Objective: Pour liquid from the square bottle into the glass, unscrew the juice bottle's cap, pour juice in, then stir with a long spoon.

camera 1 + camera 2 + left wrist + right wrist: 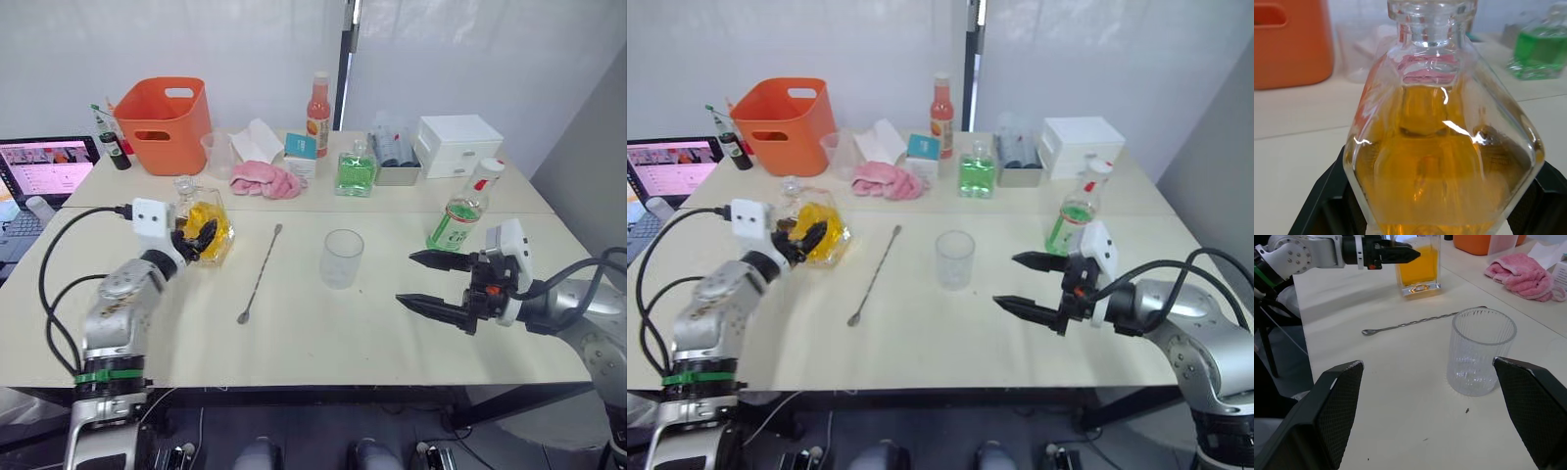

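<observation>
The square bottle (206,227), holding orange-yellow liquid, is held left of the empty ribbed glass (341,258). My left pincer (199,238) clamps its clear faceted sides. My right pincer (429,281) spreads wide, empty, right of the glass; the slim twisted long spoon (260,273) lies between bottle and glass.

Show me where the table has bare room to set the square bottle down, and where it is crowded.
Bare tabletop lies along the near edge, in front of the long spoon and the glass, between the left gripper and the open right gripper. Another strip runs between spoon and glass. The far side is crowded: orange bin, pink cloth, green square bottle, white box.
</observation>
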Robot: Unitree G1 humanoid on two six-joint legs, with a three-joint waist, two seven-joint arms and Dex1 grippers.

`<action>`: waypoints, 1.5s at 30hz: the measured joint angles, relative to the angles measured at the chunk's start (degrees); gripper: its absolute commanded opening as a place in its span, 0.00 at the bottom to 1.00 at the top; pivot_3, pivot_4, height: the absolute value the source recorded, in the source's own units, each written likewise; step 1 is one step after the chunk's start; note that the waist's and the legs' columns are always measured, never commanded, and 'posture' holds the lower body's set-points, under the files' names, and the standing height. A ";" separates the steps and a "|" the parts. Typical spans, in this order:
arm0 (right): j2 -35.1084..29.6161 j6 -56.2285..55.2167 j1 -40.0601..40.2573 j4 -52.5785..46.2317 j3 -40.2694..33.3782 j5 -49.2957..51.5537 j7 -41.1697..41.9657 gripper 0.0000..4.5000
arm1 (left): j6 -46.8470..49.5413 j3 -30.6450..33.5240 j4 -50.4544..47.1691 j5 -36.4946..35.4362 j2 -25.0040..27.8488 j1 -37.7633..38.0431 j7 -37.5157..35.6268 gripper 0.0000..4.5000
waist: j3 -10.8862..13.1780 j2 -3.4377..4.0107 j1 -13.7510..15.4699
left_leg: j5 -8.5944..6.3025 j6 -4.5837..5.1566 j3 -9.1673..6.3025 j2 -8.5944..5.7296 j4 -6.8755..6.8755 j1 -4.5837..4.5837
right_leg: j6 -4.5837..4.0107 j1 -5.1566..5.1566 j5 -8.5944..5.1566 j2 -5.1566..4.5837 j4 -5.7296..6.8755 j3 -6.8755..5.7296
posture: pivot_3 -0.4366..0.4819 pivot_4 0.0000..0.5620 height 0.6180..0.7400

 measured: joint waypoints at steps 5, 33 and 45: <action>-0.07 0.32 -0.05 0.00 -0.01 0.86 -0.62 1.00 | 3.11 -0.06 -3.65 -9.29 6.62 -0.03 -18.06 0.62 | 0.03 -0.06 0.36 | -0.01 0.01 -0.03 0.00 0.03 0.00 | 0.02 0.11 0.01 -0.05 -0.07 -0.08 | 0.48 0.27 0.79; -1.12 2.39 -8.74 2.44 2.41 1.10 0.32 1.00 | -11.88 -27.52 2.76 4.94 -3.85 -5.32 -43.48 0.62 | 0.04 -0.04 0.22 | 0.00 0.03 0.00 -0.04 0.10 0.04 | 0.04 0.11 0.01 0.04 0.03 0.00 | 0.48 0.27 0.79; -1.09 2.66 -8.44 2.45 3.09 0.92 0.87 1.00 | -11.44 -27.52 1.55 5.94 -3.90 -5.32 -43.38 0.99 | 0.03 -0.04 0.14 | 0.01 0.03 -0.03 -0.02 0.18 0.10 | 0.04 0.15 0.01 0.05 0.12 0.01 | 0.48 0.27 0.79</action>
